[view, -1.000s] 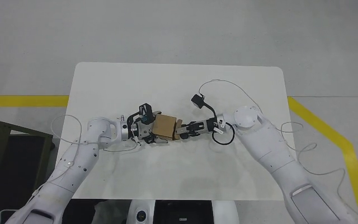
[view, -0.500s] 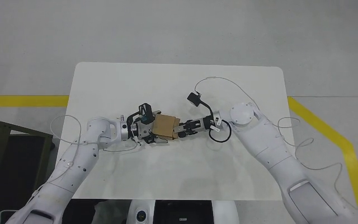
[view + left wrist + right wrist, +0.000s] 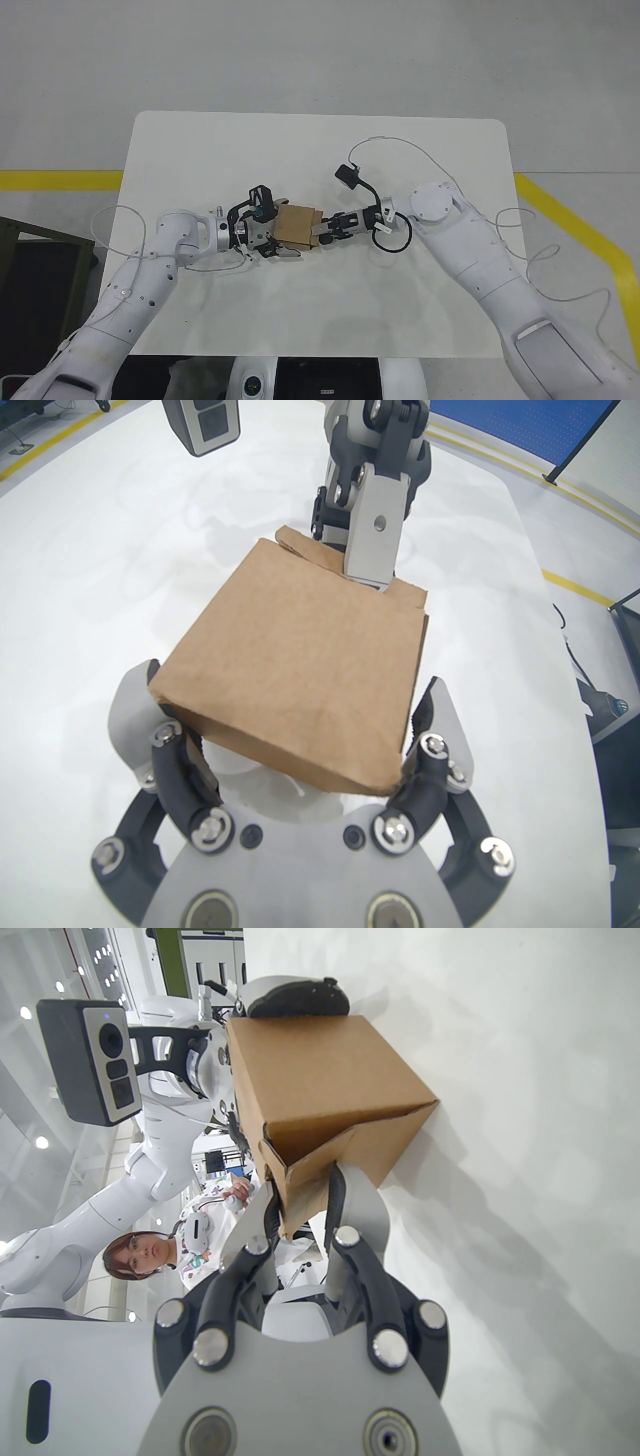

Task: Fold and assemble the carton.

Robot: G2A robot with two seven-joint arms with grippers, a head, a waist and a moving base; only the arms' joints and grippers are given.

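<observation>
A brown carton (image 3: 297, 224) lies mid-table between both arms. My left gripper (image 3: 263, 236) is open around the carton's closed end; in the left wrist view its two fingers (image 3: 134, 700) stand at the sides of the carton (image 3: 300, 660). My right gripper (image 3: 322, 231) holds the opposite, open end, where the flaps stand loose. In the right wrist view a flap of the carton (image 3: 320, 1088) sits pinched in the right gripper (image 3: 303, 1180). From the left wrist view, one finger of the right gripper (image 3: 372, 545) lies over the carton's far top edge.
The white table (image 3: 200, 150) has bare room all around the carton. A thin cable (image 3: 420, 146) loops over the table behind the right arm. Yellow floor tape (image 3: 60, 180) runs past both table ends.
The right gripper has edged a little toward the left arm, closing in on the carton's open end. The left arm and the carton have barely shifted.
</observation>
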